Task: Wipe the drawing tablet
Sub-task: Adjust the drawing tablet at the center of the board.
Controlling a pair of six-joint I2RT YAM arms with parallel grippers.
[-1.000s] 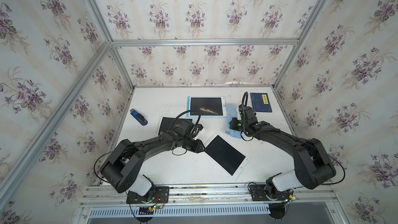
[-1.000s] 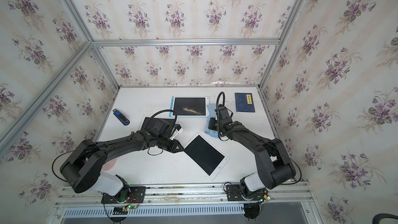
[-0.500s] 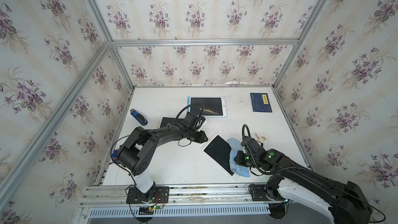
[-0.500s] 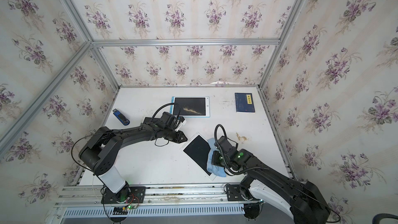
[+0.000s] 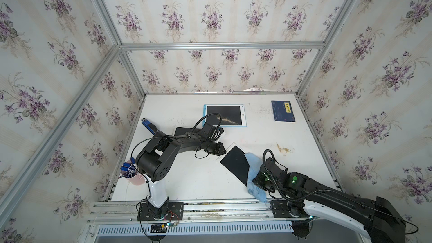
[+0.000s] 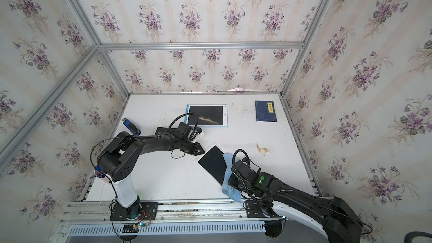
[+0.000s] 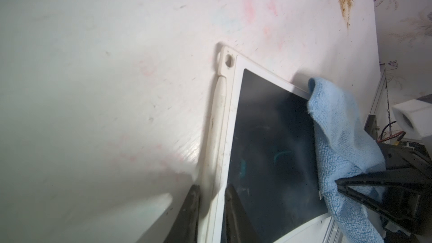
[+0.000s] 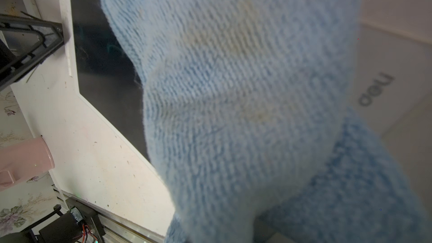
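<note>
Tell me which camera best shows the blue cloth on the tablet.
The left wrist view: the blue cloth drapes over one side of the drawing tablet, covering part of its screen. Both top views show it small, partly under the right arm. The right wrist view is too close: cloth fills it, blurred.

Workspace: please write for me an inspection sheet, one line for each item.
Surface: white table, pink smears, one brown stain.
Job's things: drawing tablet lies askew; blue cloth covers its end nearest the right arm.
Clutter: second tablet, dark book, blue stapler-like object, black pad, pink cup.
Grippers: right gripper shut on blue cloth; left gripper, fingers astride the tablet's rim where the stylus sits, grip unclear.
Cables: left wrist cable and right wrist cable loop upward.
Surroundings: floral walls, aluminium frame.
</note>
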